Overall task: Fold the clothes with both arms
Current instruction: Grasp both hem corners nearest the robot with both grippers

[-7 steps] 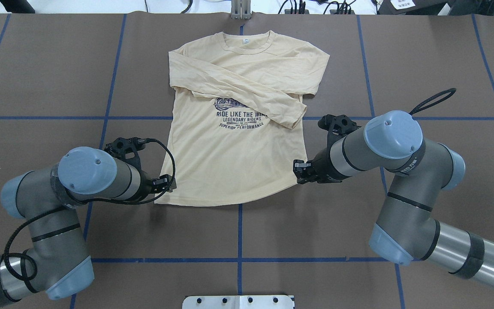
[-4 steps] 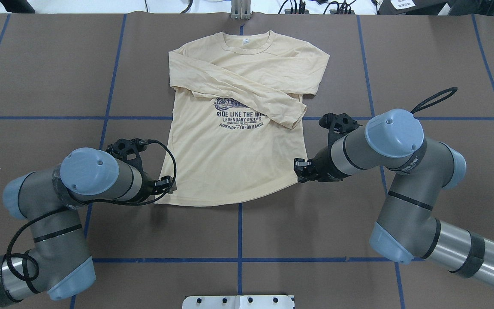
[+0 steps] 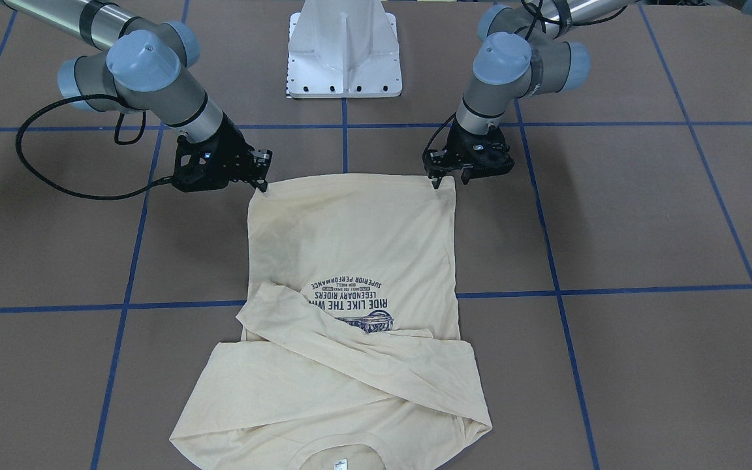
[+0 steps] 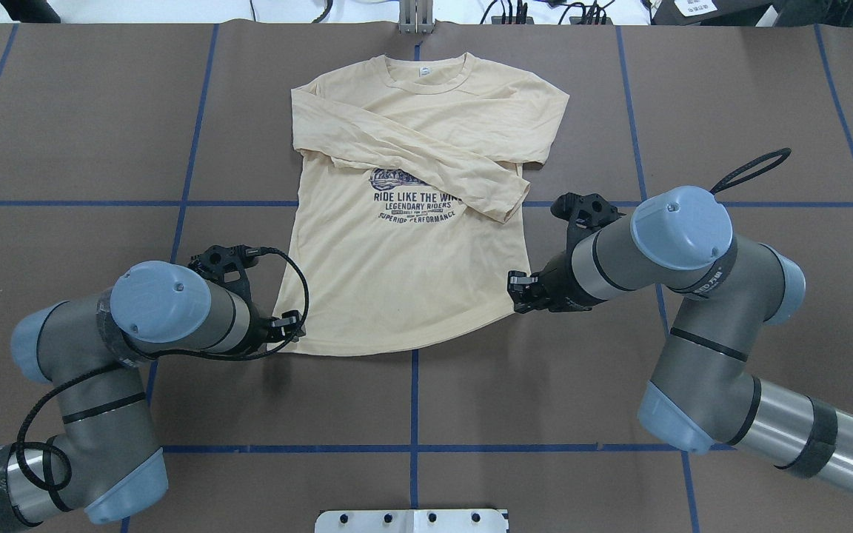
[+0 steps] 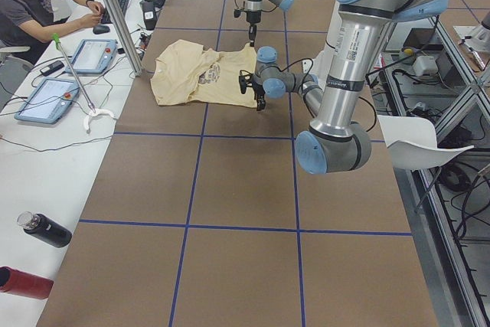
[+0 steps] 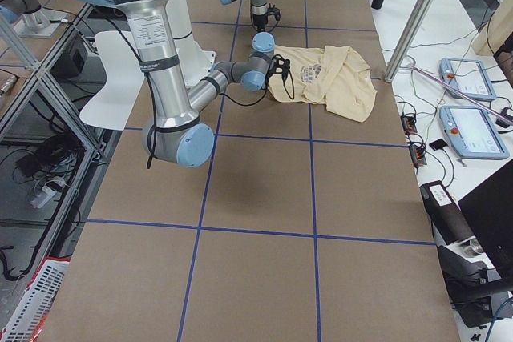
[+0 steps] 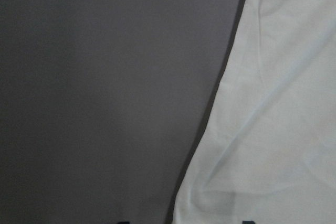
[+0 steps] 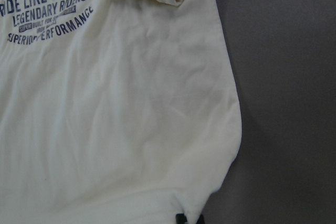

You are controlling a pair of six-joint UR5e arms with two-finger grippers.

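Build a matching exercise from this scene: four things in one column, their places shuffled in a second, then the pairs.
Things:
1. left gripper
2. right gripper
3. sleeves
4. navy print

Places:
A. folded across the chest of the shirt
B. at the hem corner on the overhead view's right
C. partly covered by a sleeve
D. at the hem corner on the overhead view's left

Pairs: 1-D, 2-B, 3-A, 4-C

The shirt [image 4: 404, 296] is thin, matt cream cloth, softly wrinkled. The surface [image 4: 545, 392] looks matt brown. The left arm [image 4: 93, 370] and right arm [image 4: 700, 359] show satin grey metal with smooth light-blue caps.
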